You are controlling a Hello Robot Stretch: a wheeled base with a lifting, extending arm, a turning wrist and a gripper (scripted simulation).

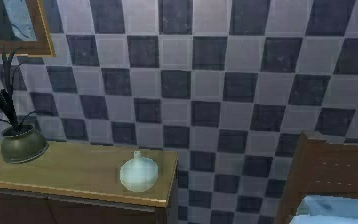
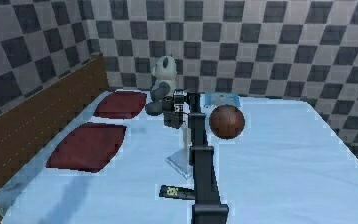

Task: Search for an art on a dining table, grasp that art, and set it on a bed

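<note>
In the arm side view, the gripper [image 2: 161,103] sits at the far end of the arm [image 2: 201,165], just left of the two white squares [image 2: 179,100]. How the jaws stand cannot be told. A small grey lump [image 2: 152,107] lies right at the fingers' end with the sheet of the bed [image 2: 287,165] behind it, so I cannot tell whether the gripper holds anything. The lump is too small to name as the art, and neither its long axis nor the way it points can be made out.

The arm is a dark bar that rises from the bottom edge and stretches out over the bed. A brown ball [image 2: 226,121] rests on the sheet just to the right of the jaws. A black-and-white soft toy [image 2: 165,72] sits beyond them against the checked wall [image 2: 277,40]. Left of the jaws lies a red pillow [image 2: 120,104], with a second red pillow [image 2: 87,146] nearer, both along the wooden headboard [image 2: 32,125]. Beside the arm, nearer than the jaws, lie a pale flat wedge [image 2: 181,160] and a small dark flat thing [image 2: 174,190].

In the forward view, a wooden cabinet [image 1: 82,160] stands against the checked wall. It carries a dark potted plant [image 1: 22,143] and a pale round vase [image 1: 139,172], well apart from each other. A framed picture [image 1: 15,25] hangs above the plant. The headboard and a corner of the bed show at the lower right.
</note>
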